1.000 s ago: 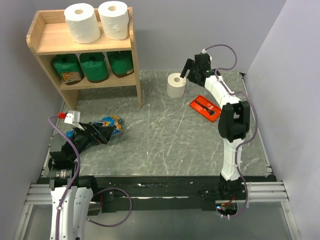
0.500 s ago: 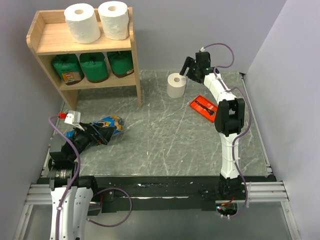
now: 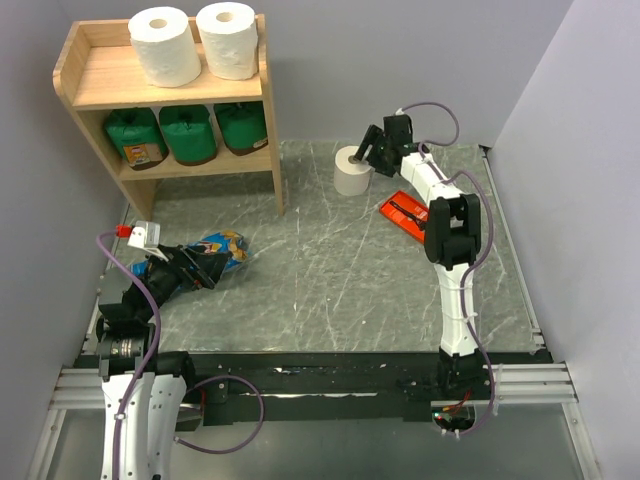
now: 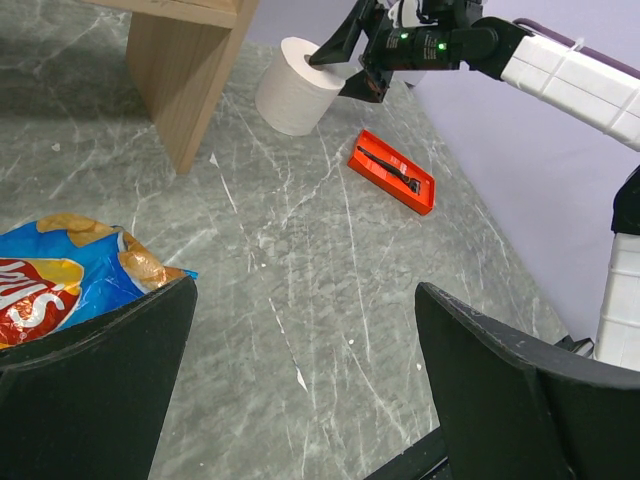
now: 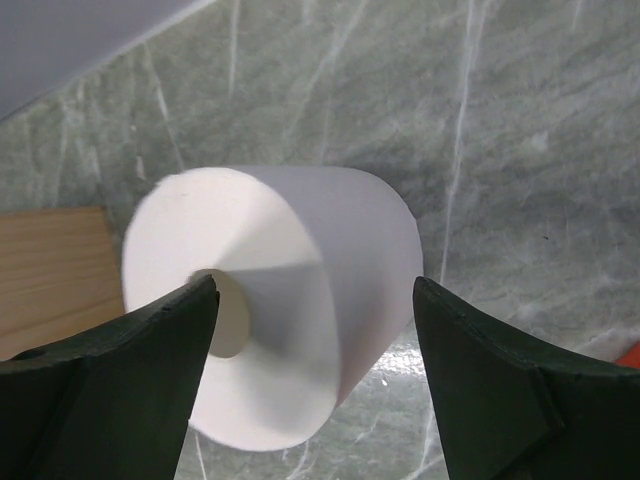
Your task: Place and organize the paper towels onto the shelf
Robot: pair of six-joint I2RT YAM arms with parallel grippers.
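**Right claw straddles the wall of the last white roll; shelf has one gap**

You are looking down on a grey marbled table point(image 3: 330, 290) with both arms bolted at its near edge. At far left stands the wooden shelf point(image 3: 100, 95). Two white rolls point(image 3: 165, 45) sit side by side at the right end of its rimmed top board, leaving bare wood to their left. Three green containers point(image 3: 188, 132) fill the lower tier in a row. That bare stretch is, by my reading, where the last roll belongs.

The third white roll point(image 3: 350, 172) stands upright on the table, right of the shelf and apart from it. Your right gripper point(image 5: 315, 290) reaches over it with one finger at the core hole and one outside the paper (a straddle that suits a squeeze across the soft wall). These views do not show whether the pads are pressing it.

Your left gripper point(image 4: 305, 300) is held well up at near left, jaws spread wide and empty. The blue snack bag point(image 3: 222, 247) lies below it. A small orange tray point(image 3: 408, 215) lies near the right arm. Neither belongs to the job.
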